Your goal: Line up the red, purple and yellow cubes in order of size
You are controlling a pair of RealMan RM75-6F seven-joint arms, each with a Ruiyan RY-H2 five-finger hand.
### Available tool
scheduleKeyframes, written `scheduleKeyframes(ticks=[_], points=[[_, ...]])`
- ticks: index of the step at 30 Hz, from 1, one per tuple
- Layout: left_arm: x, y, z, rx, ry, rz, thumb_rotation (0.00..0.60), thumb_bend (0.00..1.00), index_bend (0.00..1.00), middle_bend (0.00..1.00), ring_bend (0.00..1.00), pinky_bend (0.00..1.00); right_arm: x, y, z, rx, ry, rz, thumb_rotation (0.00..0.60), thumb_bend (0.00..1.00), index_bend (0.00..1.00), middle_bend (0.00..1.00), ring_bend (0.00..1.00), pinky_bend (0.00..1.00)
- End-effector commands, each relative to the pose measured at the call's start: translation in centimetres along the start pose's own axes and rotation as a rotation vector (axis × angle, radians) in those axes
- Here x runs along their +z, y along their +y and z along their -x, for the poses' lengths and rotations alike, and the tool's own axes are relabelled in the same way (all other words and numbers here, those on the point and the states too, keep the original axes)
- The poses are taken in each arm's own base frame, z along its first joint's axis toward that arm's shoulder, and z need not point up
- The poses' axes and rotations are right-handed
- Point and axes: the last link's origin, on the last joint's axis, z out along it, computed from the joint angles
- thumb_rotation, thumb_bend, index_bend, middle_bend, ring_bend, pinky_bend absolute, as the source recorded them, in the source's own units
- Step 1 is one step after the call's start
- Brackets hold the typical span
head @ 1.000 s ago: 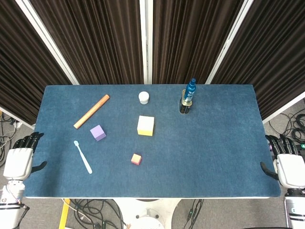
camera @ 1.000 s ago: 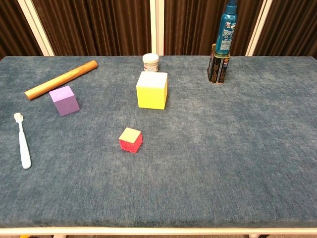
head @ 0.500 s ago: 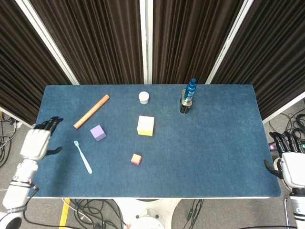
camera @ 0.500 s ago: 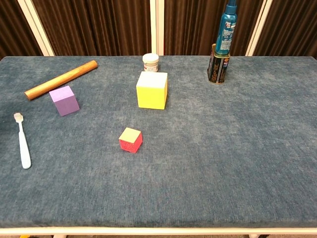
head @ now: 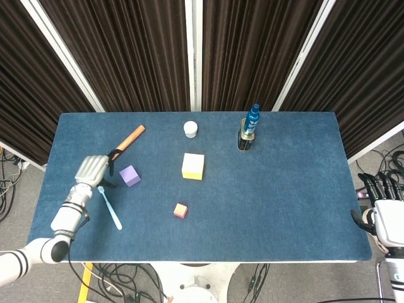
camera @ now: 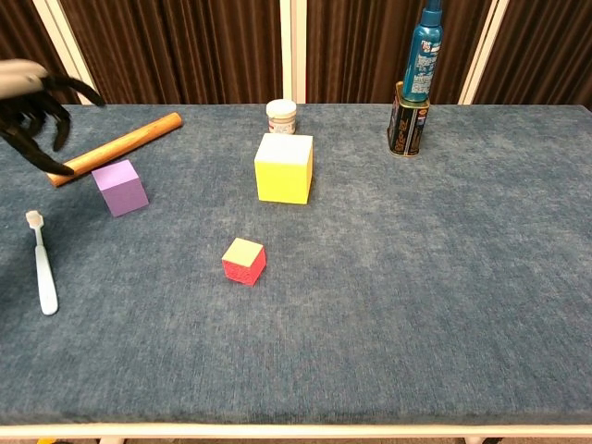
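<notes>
Three cubes sit scattered, unsorted, on the blue cloth-covered table (head: 284, 189), so the lining-up looks not yet begun. Landmark: large yellow foam cube (head: 193, 166), mid-table. The mid-size purple cube (head: 129, 175) lies well to its left, slightly nearer the robot; the small red cube with a pale top face (head: 180, 210) lies nearer the robot than the yellow one, just left of it, apart from both. No two cubes touch.

Left hand (head: 92, 170) hovers far left of the yellow cube, just beside the purple one on its outer side, probably placed there to take that cube first. Its fingers (camera: 37, 111) are spread and curved downward, holding nothing; they touch neither the table nor the cube. Right hand (head: 385, 211) is parked off the table's right edge, far from the yellow cube, likely idle; fingers apart, empty.

Clutter, likely distractors: orange wooden rod (head: 121, 147) far left and behind the yellow cube; white-and-blue toothbrush (head: 110, 207) far left, near side; small white jar (head: 190, 129) right behind; blue bottle standing on a dark tin (head: 250, 129) behind right.
</notes>
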Motion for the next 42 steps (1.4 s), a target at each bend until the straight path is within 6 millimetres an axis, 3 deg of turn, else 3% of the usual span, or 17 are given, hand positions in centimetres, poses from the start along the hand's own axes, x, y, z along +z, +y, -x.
scheduleKeyframes(ticks=[1, 15, 29, 36, 42], points=[[1.5, 1.2, 1.7, -0.007, -0.052, -0.025, 0.6, 0.0, 0.25, 0.76, 0.83, 0.96, 0.0, 0.0, 0.1, -0.002, -0.006, 0.0, 0.6, 0.17, 0.1, 0.13, 0.02, 0.09], [2.8, 2.6, 4.2, -0.143, -0.097, -0.19, 0.6, 0.0, 0.28, 0.86, 0.92, 1.0, -0.2, 0.1, 0.4, 0.006, -0.034, 0.002, 0.6, 0.17, 0.1, 0.13, 0.02, 0.09], [3.6, 2.4, 4.7, -0.103, -0.063, -0.274, 0.6, 0.0, 0.46, 0.91, 0.97, 1.0, -0.2, 0.3, 0.6, 0.021, -0.051, -0.005, 0.6, 0.17, 0.1, 0.13, 0.02, 0.09], [3.5, 3.9, 3.5, -0.095, -0.03, -0.182, 0.6, 0.08, 0.52, 0.94, 0.98, 1.0, -0.1, 0.3, 0.7, 0.025, -0.054, -0.007, 0.6, 0.17, 0.1, 0.13, 0.02, 0.09], [5.5, 7.0, 1.6, 0.012, 0.012, -0.047, 0.6, 0.09, 0.52, 0.94, 0.98, 1.0, -0.3, 0.4, 0.5, 0.021, -0.049, -0.006, 0.6, 0.17, 0.1, 0.13, 0.02, 0.09]])
